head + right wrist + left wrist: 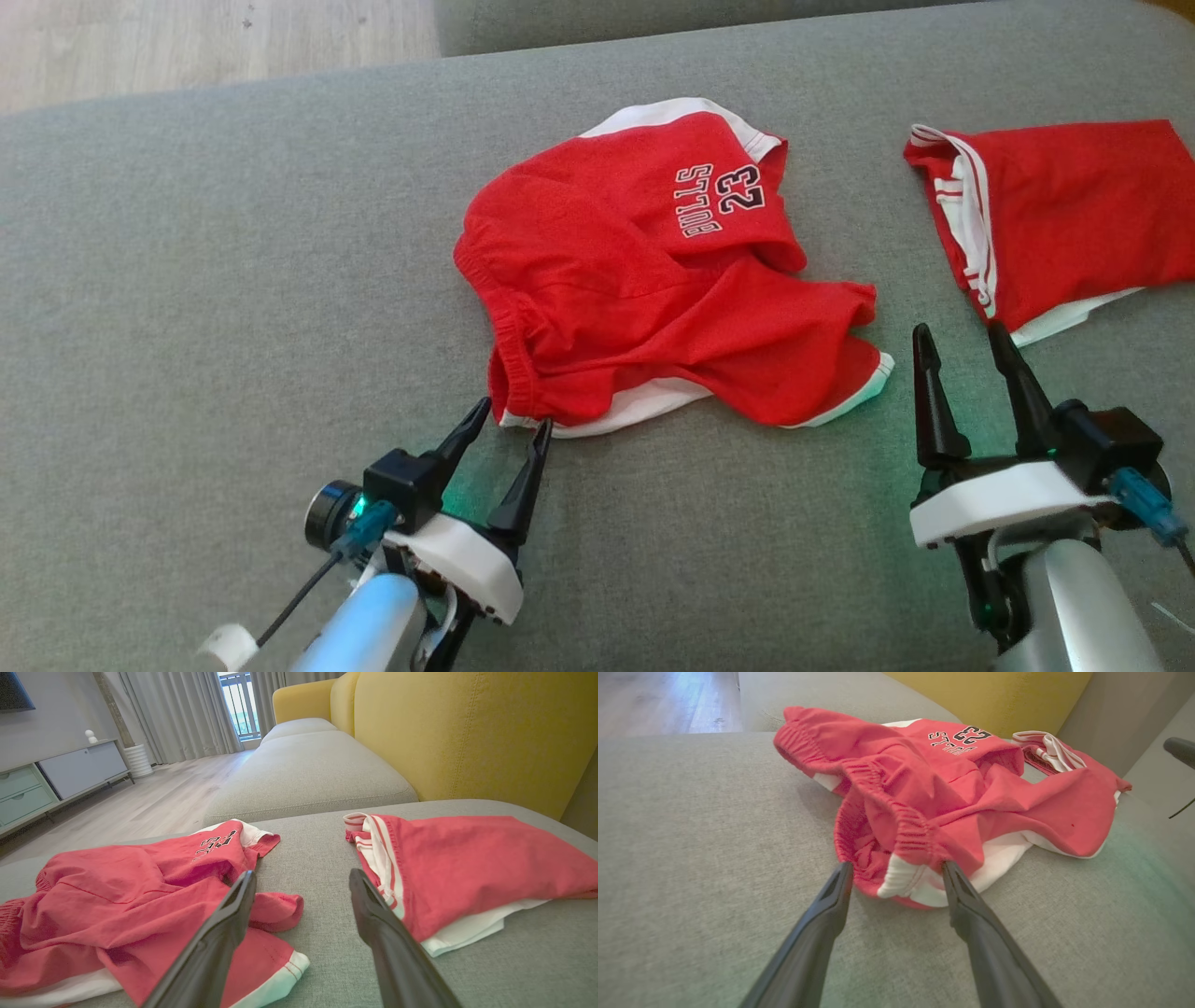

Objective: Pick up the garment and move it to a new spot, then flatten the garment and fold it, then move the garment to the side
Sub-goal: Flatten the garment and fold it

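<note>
The garment (653,280), a pair of red shorts with white trim and a "BULLS 23" print, lies crumpled in a loose heap near the middle of the grey sofa cushion (233,299). Its elastic waistband (896,821) faces the robot's left, bunched and partly turned over. One leg sprawls toward the right, with its white hem (873,378) at the near edge.

The left claw (513,414) is spread and sits low over the cushion, its two fingertips straddling the near corner of the waistband where red cloth meets white. In the left wrist view the tips seem to be right at the fabric, though I cannot tell whether they touch it. That placement looks chosen for a pinch on the thick gathered edge, which should give a firmer hold than the thin leg cloth.

The right claw (960,329) is spread too and holds nothing. It is poised just beside the leg hem, in the gap between the shorts and a second red garment (1074,215) that lies folded flat at the right. That folded piece is the main thing in the way: it takes up the right side of the cushion, so a new spot is more likely on the bare cushion to the left or nearer the robot. Beyond are a wooden floor (187,47) and a yellow backrest (467,732).
</note>
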Motion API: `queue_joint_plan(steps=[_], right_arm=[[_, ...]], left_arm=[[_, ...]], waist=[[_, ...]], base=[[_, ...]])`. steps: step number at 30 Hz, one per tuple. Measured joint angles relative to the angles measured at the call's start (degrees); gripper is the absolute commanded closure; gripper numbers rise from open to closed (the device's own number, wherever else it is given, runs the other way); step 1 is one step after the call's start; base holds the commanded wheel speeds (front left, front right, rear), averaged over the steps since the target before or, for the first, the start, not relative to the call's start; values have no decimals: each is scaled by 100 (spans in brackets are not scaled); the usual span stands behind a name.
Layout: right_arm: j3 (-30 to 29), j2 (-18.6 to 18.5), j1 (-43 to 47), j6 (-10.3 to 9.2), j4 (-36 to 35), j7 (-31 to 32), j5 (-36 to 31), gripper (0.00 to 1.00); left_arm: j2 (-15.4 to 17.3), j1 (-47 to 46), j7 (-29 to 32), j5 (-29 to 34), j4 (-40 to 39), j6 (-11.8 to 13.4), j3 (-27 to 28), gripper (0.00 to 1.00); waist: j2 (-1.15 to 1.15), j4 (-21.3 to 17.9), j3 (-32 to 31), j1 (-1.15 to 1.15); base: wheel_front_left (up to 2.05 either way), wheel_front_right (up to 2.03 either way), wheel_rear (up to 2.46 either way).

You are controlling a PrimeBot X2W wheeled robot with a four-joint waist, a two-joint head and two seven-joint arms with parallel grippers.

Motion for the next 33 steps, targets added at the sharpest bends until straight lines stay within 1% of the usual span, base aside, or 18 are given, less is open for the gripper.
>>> queue_joint_plan(steps=[7, 8, 10, 18, 20, 22, 27, 33], right_arm=[[-1, 0, -5, 0, 59, 1, 3, 0], [-4, 0, -7, 0, 82, 5, 3, 0], [-35, 0, -7, 0, 144, 9, 3, 0], [-198, 0, -26, 0, 706, 342, -5, 0], [-160, 0, -82, 0, 891, 413, 78, 0], [-80, 1, -194, 0, 1106, 472, 397, 0], [-16, 1, -521, 0, 1641, 470, 552, 0], [122, 1, -828, 0, 2164, 492, 523, 0]], left_arm=[[18, -124, -70, -85, 136, 0, -133, 0], [26, -136, -76, -87, 148, 0, -169, 50], [31, -167, -96, -87, 164, 0, -189, 100], [67, -207, -249, -141, 56, 20, -98, 100], [74, -206, -252, -141, 9, 33, -98, 100], [75, -206, -252, -141, -30, 34, -100, 100], [70, -206, -264, -136, -65, 34, -140, 100], [65, -206, -270, -136, -81, 34, -189, 100]], waist=[[0, -57, 55, 0], [0, -64, 60, 0], [0, -73, 63, 0], [0, -18, 34, 0], [0, 15, 32, 0], [0, 50, 34, 0], [0, 135, 59, 0], [0, 192, 94, 0]], base=[[0, 0, 0], [0, 0, 0], [0, 0, 0], [0, 0, 0], [0, 0, 0], [0, 0, 0], [0, 0, 0], [0, 0, 0]])
